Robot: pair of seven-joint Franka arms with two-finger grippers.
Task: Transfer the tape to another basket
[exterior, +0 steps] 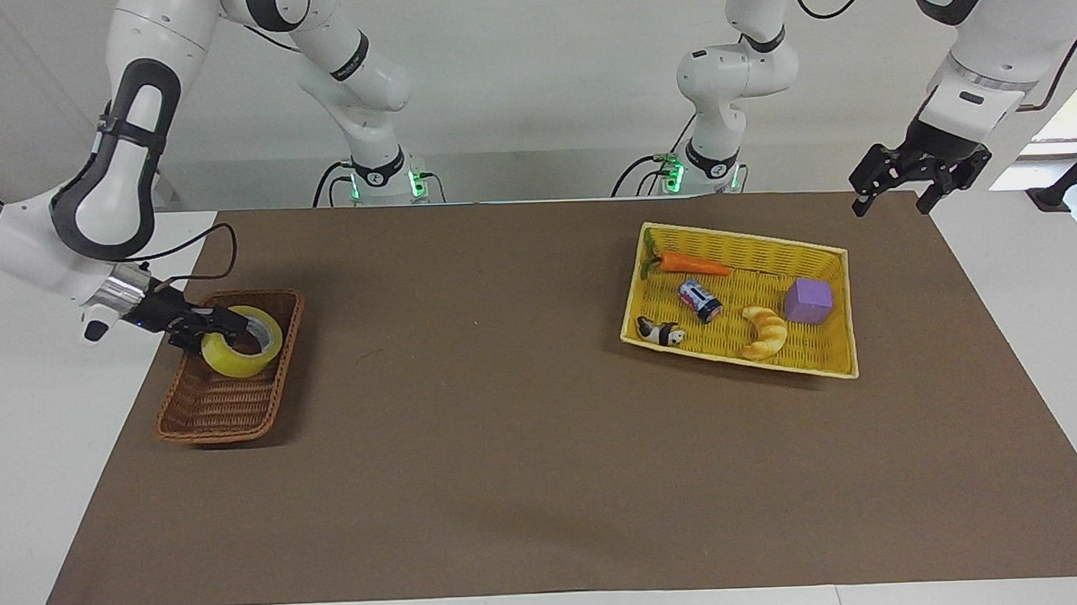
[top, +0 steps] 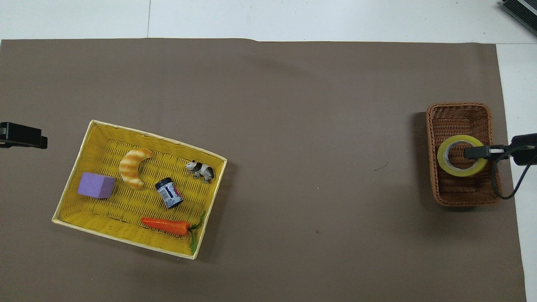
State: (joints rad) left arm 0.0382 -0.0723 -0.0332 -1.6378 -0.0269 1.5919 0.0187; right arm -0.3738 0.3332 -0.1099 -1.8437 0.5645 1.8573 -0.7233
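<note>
the tape (exterior: 241, 341) sits low inside the brown basket (exterior: 229, 412) at the right arm's end of the table, its hole facing up, the right gripper (exterior: 217, 324) clamped across its wall on the side toward that arm. the left gripper (exterior: 918, 178), fingers spread, waits over the table's edge near the yellow basket (exterior: 832, 361).

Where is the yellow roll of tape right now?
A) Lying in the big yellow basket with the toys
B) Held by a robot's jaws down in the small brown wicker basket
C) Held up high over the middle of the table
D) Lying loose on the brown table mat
B: the right gripper has its jaws closed on the rim of the tape, which sits low inside the brown wicker basket at the right arm's end of the table.
</note>
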